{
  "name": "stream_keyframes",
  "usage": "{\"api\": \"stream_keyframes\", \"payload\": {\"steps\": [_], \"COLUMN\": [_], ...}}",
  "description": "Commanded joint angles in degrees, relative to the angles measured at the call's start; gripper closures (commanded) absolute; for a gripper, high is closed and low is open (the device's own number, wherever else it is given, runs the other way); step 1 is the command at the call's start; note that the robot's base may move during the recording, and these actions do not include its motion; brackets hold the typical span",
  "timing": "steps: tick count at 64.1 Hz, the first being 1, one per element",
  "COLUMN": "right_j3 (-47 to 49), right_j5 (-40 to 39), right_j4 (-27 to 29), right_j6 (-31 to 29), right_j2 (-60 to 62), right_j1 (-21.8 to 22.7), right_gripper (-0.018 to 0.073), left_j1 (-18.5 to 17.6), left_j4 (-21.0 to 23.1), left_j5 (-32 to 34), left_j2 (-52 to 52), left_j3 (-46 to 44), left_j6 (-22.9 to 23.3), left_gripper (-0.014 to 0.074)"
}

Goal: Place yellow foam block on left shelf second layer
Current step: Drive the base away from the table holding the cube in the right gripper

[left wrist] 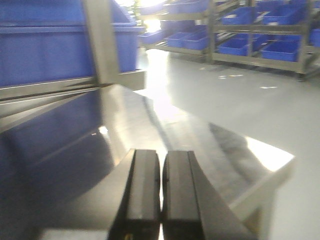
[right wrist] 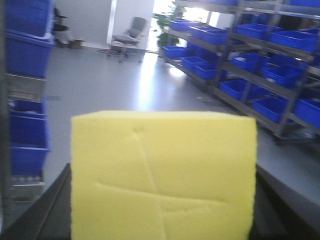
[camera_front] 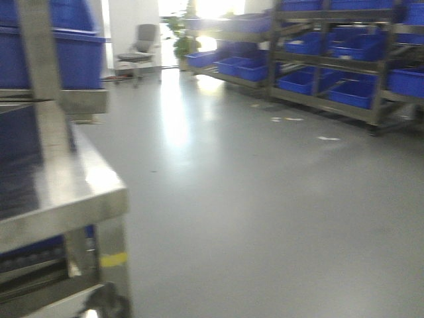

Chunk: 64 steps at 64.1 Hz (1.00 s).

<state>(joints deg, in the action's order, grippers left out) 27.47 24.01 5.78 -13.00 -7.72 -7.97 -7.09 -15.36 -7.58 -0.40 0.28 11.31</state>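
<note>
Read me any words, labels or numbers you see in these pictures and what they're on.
None readable.
The yellow foam block shows only creases, no print.
The blue bins and steel table carry no legible marks; the table leg's yellow strip looks blank.

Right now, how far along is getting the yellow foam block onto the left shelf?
Pickup looks done: the right hand grips the yellow foam block; the left hand is shut and empty. Remaining: setting it on the left shelf second layer, where no block shows.
</note>
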Motion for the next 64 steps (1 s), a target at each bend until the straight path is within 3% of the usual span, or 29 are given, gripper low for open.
{"api": "stream_keyframes", "payload": {"steps": [1, 64], "right_j3": [1.68, 1.68], "right_j5": [-5.34, -5.34], "right_j4": [-0.26, -0.26], "right_j6": [-0.12, -0.12], "right_j2": [-0.80, -0.80], "right_j1": [0.39, 0.39], "right_gripper": [0.0240, 0.0240], "left_j1": [-0.43, -0.43], "left_j4": [0.16, 0.16], "left_j5": [4.91, 4.91], "left_j2": [-0.86, -0.86], "left_j3": [1.58, 1.58], "left_j6": [0.22, 0.22], "left_gripper": [0.0460, 0.0460]}}
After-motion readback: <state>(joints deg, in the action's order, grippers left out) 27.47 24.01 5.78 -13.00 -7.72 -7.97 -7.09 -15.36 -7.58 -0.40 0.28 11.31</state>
